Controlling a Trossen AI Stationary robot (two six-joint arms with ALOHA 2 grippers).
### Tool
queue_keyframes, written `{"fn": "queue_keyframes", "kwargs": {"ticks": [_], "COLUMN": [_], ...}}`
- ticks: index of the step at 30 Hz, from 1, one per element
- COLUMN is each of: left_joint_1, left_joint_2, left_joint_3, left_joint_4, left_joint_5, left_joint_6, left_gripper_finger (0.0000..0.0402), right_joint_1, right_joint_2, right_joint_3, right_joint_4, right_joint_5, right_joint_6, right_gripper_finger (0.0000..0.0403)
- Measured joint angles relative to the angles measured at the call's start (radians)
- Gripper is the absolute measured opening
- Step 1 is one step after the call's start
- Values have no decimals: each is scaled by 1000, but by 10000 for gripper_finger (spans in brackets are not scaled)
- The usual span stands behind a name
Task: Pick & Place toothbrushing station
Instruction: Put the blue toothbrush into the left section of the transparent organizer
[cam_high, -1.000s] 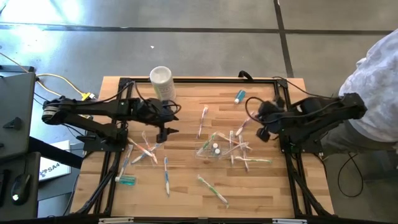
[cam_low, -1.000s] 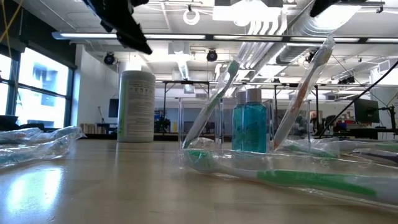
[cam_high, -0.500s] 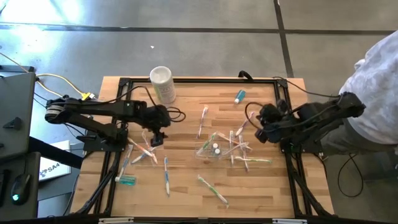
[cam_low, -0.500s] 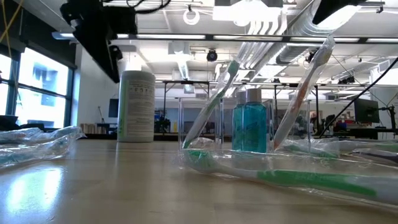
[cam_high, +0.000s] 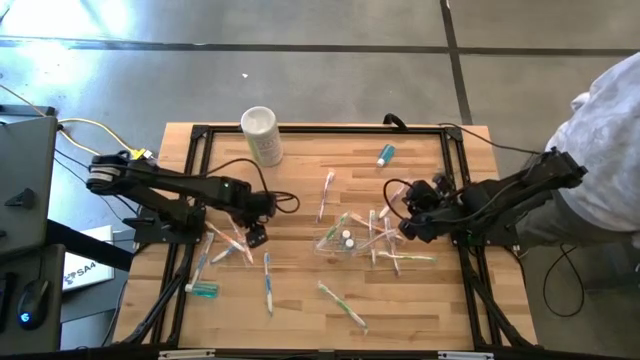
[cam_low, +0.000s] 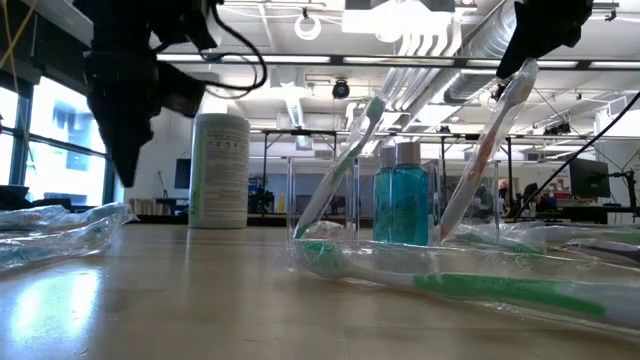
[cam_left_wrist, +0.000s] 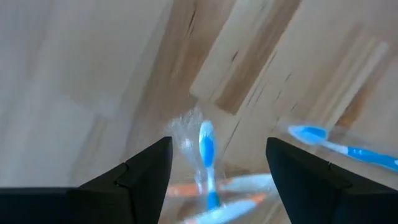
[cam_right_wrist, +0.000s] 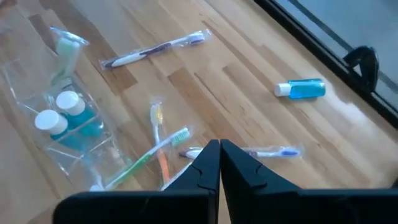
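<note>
The clear cup (cam_high: 343, 241) stands mid-tabletop, between the two claws and nearer the right one. It already holds two teal toothpaste tubes (cam_right_wrist: 69, 118) and a green toothbrush (cam_low: 348, 150), so the station looks partly filled. Most of the brushes are not yet in: a loose cluster lies right under the left claw (cam_high: 258, 236), a few more lie just beside the right claw (cam_high: 404, 228), and one stray toothpaste tube (cam_high: 384, 154) sits well beyond it, near the far edge. My judgement is that the bulk of the gathering is left to do.

The left claw hangs low over its cluster with its fingers spread and nothing between them. A blue-headed toothbrush (cam_left_wrist: 207, 163) lies directly between the fingertips in the left wrist view, which alone shows that line-up. The right claw is pressed together and empty.

The right wrist view (cam_right_wrist: 217, 163) shows the tubes' white caps and a purple-tipped brush (cam_right_wrist: 152, 49) lying past the cup. The low view alone shows how the brushes lean upright in the cup, and a white cylinder (cam_low: 219, 170) behind the left claw.
</note>
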Motion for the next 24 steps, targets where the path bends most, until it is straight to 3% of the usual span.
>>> {"fn": "queue_keyframes", "kwargs": {"ticks": [7,18,24], "left_joint_1": [2,2,2], "left_joint_2": [64,194,273], "left_joint_3": [-29,-32,-27], "left_joint_4": [3,15,15], "left_joint_5": [30,7,12], "left_joint_6": [-202,-203,-124], "left_gripper_finger": [255,255,253], "right_joint_1": [0,2,14], "right_joint_2": [0,0,0], "right_joint_3": [-13,-13,-13], "right_joint_4": [5,14,14], "right_joint_5": [-1,0,2], "right_joint_6": [-6,-6,-13], "right_gripper_finger": [4,4,5]}}
